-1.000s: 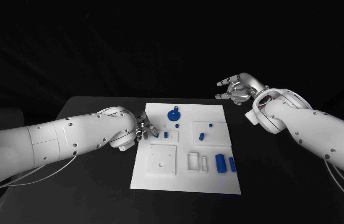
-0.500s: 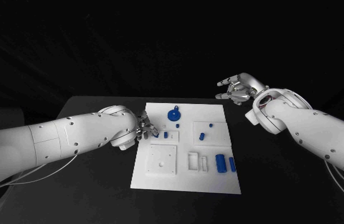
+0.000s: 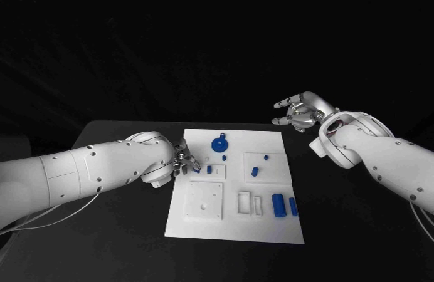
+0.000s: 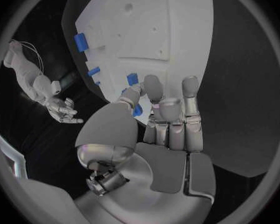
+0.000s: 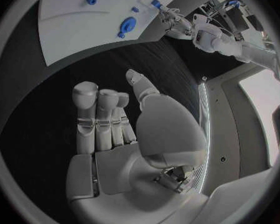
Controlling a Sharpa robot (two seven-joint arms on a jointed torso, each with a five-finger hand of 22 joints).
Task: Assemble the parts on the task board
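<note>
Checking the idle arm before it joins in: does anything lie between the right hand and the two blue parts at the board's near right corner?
Nothing visible does. The right hand hovers open beyond the task board's far right corner, and between it and the two blue parts there is bare black table and the board's low surface.

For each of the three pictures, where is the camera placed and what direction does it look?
Head view: on the robot's head, looking down at the task board; both arms show.
Left wrist view: behind the left hand, facing the board; a small blue part sits at its fingertips.
Right wrist view: behind the right hand, open above the black table.
Shared: the board and the round blue part.
</note>
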